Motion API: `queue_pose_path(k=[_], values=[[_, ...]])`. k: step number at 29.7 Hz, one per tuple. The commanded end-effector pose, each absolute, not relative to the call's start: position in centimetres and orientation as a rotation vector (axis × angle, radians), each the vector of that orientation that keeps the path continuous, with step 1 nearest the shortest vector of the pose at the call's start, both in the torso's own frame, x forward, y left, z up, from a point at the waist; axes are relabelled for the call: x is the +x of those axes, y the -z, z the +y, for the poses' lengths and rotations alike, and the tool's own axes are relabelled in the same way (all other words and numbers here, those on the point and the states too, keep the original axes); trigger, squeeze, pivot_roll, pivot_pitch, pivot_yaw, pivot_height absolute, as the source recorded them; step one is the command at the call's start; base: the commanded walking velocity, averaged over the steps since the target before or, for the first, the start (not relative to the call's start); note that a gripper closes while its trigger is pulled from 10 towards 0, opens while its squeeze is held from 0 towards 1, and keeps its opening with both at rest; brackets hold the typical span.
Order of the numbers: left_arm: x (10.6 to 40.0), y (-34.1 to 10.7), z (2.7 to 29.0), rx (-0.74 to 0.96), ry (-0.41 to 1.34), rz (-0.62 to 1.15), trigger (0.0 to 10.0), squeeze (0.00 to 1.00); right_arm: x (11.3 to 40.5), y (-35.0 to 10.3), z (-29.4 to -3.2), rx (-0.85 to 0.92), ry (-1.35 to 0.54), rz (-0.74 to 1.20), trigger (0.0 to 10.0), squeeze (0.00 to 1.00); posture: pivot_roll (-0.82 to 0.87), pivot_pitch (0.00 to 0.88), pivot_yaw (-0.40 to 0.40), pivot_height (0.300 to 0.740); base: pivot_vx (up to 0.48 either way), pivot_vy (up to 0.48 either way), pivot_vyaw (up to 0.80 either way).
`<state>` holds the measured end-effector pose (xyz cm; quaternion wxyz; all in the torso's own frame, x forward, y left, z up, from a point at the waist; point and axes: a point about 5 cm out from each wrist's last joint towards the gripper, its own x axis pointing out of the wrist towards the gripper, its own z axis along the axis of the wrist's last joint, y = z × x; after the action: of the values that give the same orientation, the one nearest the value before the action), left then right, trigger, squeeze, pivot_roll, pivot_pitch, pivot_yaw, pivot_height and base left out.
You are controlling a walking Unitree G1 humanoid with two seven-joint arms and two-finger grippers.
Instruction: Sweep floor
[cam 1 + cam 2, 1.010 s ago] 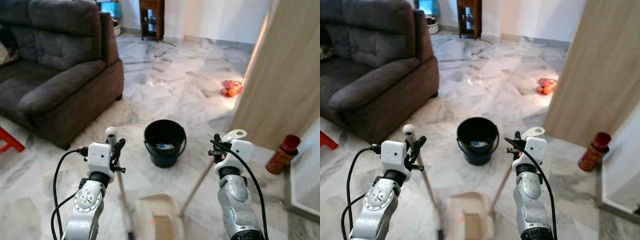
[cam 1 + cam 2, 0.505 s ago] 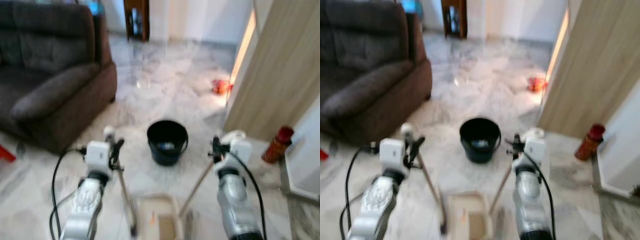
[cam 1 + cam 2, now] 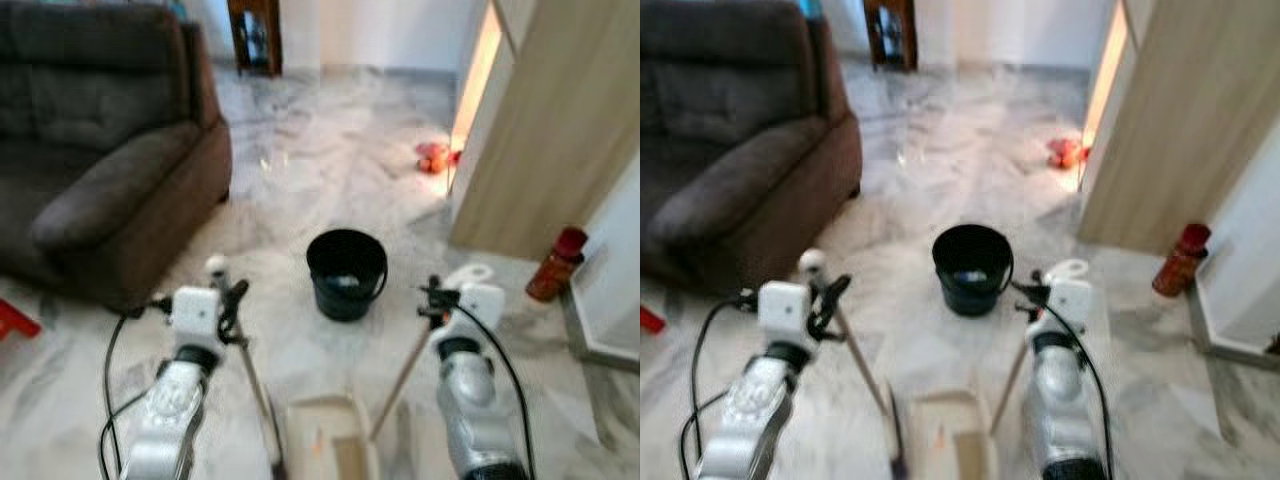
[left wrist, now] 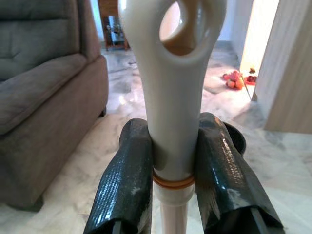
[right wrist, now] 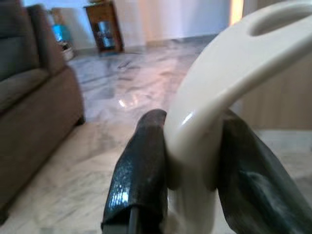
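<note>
A cream broom handle (image 4: pixel 171 97) is pinched by the left gripper (image 4: pixel 173 175), its two black fingers (image 4: pixel 127 180) pressed against either side of the shaft just below the looped end. In the head views this handle slants down toward the floor (image 3: pixel 330 170) at about 6 o'clock, where the broom's lower end is cut off at the frame edge. The right gripper (image 5: pixel 192 161) is clamped on the curved cream dustpan handle (image 5: pixel 219 92), whose pole runs down to the beige dustpan (image 3: pixel 325 445) resting on the marble floor between the two arms. A black bucket (image 3: pixel 346 272) stands on the floor at 12 o'clock from the dustpan, well apart from it. A dark brown sofa (image 3: pixel 90 140) is seen at 10 o'clock, a wooden panel (image 3: pixel 545 130) at 2 o'clock, and a red canister (image 3: pixel 555 265) at 3 o'clock near that panel.
</note>
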<state>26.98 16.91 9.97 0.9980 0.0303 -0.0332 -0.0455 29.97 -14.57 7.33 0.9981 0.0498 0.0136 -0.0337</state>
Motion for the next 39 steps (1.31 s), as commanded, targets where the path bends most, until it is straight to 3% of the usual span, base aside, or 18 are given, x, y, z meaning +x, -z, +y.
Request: queue_pose_path(k=[1,21,39], values=[[27.24,-11.10,16.72,0.076,0.094,-0.117,10.0,0.00,30.33,-8.37,-14.82,0.137,0.081,-0.017,10.0,0.00,0.14,0.030,0.032,0.740,0.000,0.368,0.00],[27.33,-11.06,16.70,0.098,0.097,-0.109,10.0,0.00,30.49,-8.53,-14.87,0.139,0.078,-0.020,10.0,0.00,0.14,0.036,0.035,0.740,0.000,0.000,0.00],[27.41,-11.04,16.72,0.099,0.089,-0.107,10.0,0.00,30.48,-8.14,-14.99,0.140,0.082,0.011,10.0,0.00,0.14,0.050,0.036,0.740,0.275,0.000,-0.04]])
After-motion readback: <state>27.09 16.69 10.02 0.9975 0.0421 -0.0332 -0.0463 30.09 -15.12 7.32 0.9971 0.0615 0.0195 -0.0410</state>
